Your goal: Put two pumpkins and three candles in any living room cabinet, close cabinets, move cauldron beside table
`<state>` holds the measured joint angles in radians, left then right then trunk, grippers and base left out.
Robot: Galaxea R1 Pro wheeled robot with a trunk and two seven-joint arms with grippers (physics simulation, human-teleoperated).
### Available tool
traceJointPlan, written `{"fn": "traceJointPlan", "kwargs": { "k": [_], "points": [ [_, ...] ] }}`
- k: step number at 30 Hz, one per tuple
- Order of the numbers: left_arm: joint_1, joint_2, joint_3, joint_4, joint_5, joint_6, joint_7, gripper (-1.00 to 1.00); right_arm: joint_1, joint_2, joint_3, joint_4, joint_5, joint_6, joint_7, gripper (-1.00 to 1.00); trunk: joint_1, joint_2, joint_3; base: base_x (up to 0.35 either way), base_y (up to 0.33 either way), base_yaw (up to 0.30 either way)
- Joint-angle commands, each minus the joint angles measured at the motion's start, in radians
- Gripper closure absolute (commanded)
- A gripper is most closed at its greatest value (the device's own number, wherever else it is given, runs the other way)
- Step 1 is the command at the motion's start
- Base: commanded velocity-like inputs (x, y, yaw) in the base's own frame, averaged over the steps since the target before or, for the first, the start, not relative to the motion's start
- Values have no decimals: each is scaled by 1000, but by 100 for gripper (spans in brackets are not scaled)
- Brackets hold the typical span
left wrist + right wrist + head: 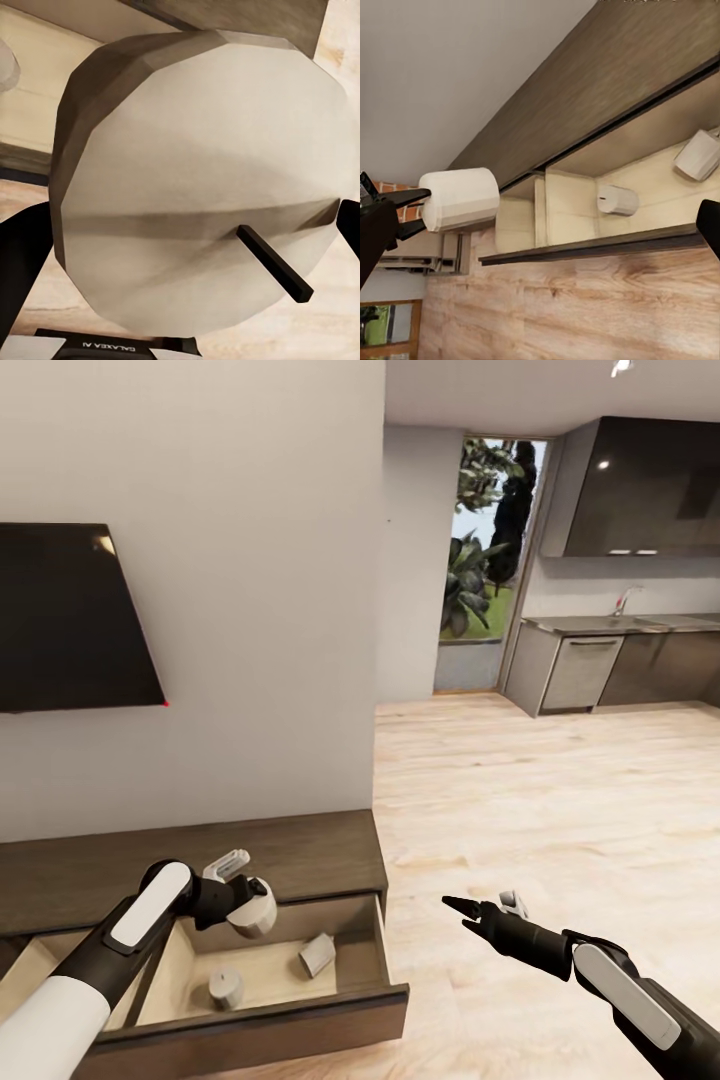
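Fingers [19, 255] of left gripper [252, 908] around one candle [262, 910]; two candles [226, 988] in drawer [300, 1015].

A big black TV [70, 618] hangs on the white wall [250, 560]. Far past the fingers, the light wood floor [520, 800] runs to grey kitchen units [600, 665] with a sink tap [625, 598]. A glass door [490, 550] shows green plants outside

Your open drawer [300, 1000] of the cabinet [300, 855] has free floor between two candles: one standing [226, 989], one tipped [317, 955] near the right wall. The left gripper [258, 908] with its candle [202, 180] hangs over the drawer. To the right the wooden floor [520, 790] is free around the right gripper [462, 912].
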<state>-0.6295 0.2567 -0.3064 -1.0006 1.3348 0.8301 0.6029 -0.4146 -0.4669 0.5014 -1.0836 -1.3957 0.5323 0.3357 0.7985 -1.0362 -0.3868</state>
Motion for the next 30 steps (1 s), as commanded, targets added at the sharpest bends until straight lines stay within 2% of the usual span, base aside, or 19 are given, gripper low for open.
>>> {"fn": "traceJointPlan", "kwargs": {
  "k": [1,8,13,18,30],
  "points": [
    [-1,1,-3,0,11,-2,11,100,-1,-1,2,0,-5,2,1,-100,0,-1,-1,78,0,9],
    [-1,-1,-6,3,9,-1,11,100,-1,-1,3,-1,-5,2,1,-100,0,-1,-1,34,-3,2],
    [-1,-1,-6,2,10,0,10,100,-1,-1,3,-1,-5,2,0,-100,0,-1,-1,222,-9,0],
    [-1,-1,-4,3,10,0,9,100,-1,-1,3,-1,-5,2,0,-100,0,-1,-1,54,-1,12],
    [-1,-1,-4,2,11,0,9,100,-1,-1,3,-1,-5,2,0,-100,0,-1,-1,2,0,253]
  ]
}}
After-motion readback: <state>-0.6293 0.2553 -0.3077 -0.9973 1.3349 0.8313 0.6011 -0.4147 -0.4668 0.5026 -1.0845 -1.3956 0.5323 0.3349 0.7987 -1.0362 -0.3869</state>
